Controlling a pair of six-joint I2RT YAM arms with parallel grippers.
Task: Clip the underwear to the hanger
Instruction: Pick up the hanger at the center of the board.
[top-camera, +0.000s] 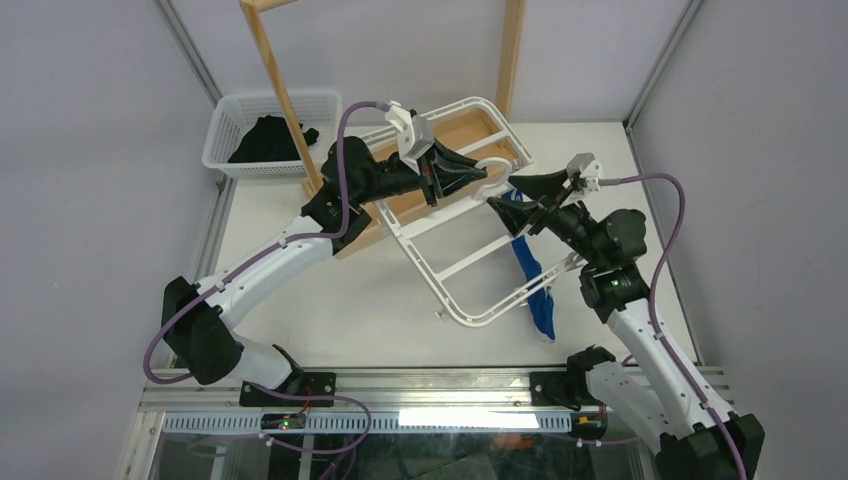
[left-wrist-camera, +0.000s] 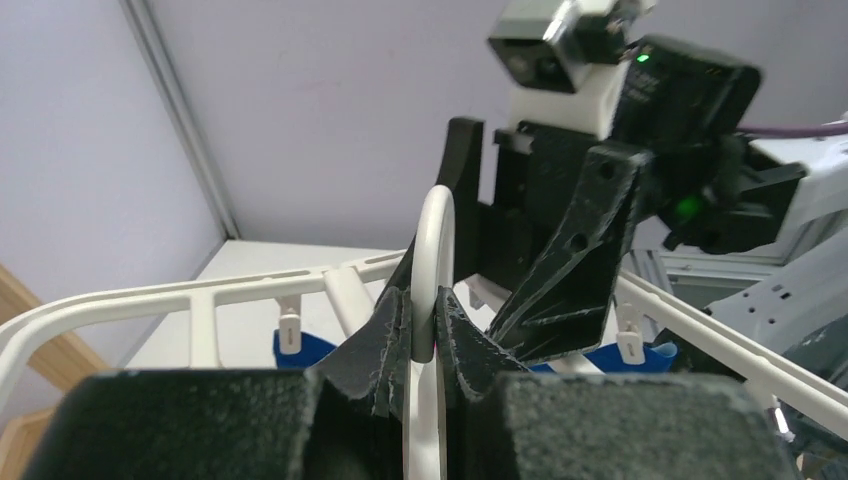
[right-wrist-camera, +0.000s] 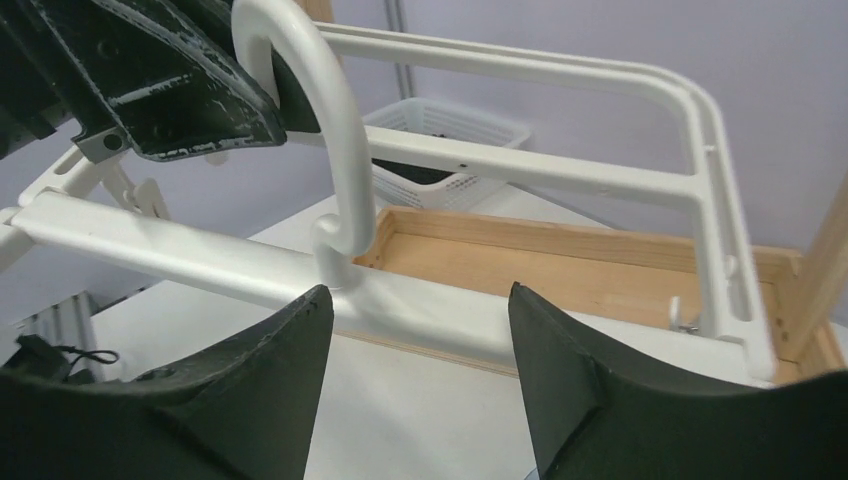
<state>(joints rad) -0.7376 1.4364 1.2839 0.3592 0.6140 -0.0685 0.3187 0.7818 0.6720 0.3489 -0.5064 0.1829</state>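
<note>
Left of the hanger (top-camera: 470, 320), the table (top-camera: 330, 300) lies open. The wooden rack (top-camera: 512, 50) blocks behind it, the underwear (top-camera: 530, 270) its right side

Hanger (top-camera: 420, 268): white plastic rectangular frame with rounded corners and crossbars, held tilted across the centre of the top view. Its curved hook (left-wrist-camera: 435, 250) points toward the upper middle, and small clips (left-wrist-camera: 288, 330) dangle beneath the rails. Underwear (top-camera: 527, 262): bright blue briefs, bunched into a narrow strip along the frame's right rail, trailing toward the lower right.
</note>
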